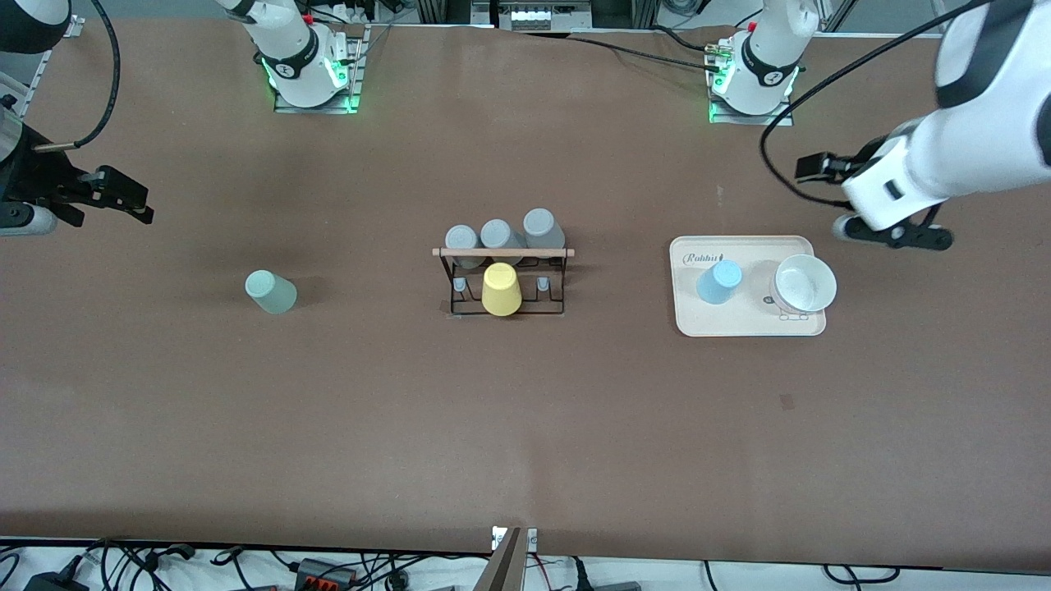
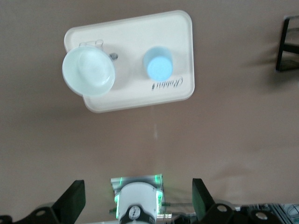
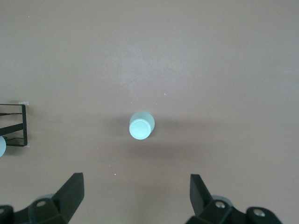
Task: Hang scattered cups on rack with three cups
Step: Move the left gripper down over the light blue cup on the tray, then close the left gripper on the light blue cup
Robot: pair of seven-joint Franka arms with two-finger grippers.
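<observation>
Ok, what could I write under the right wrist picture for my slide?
Open right gripper hangs over the brown table, above the upside-down mint green cup, rack corner at the edge.

white arms (image 1: 969,156), black end effector (image 1: 899,236), green-lit bases (image 1: 312,90).

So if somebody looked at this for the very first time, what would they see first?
Probably the yellow cup on the black rack mid-table, with three grey cups hanging on it too. Next, the blue cup on the cream tray beside a white bowl, and the mint cup alone toward the right arm's end. Both grippers, left and right, hang open.
</observation>
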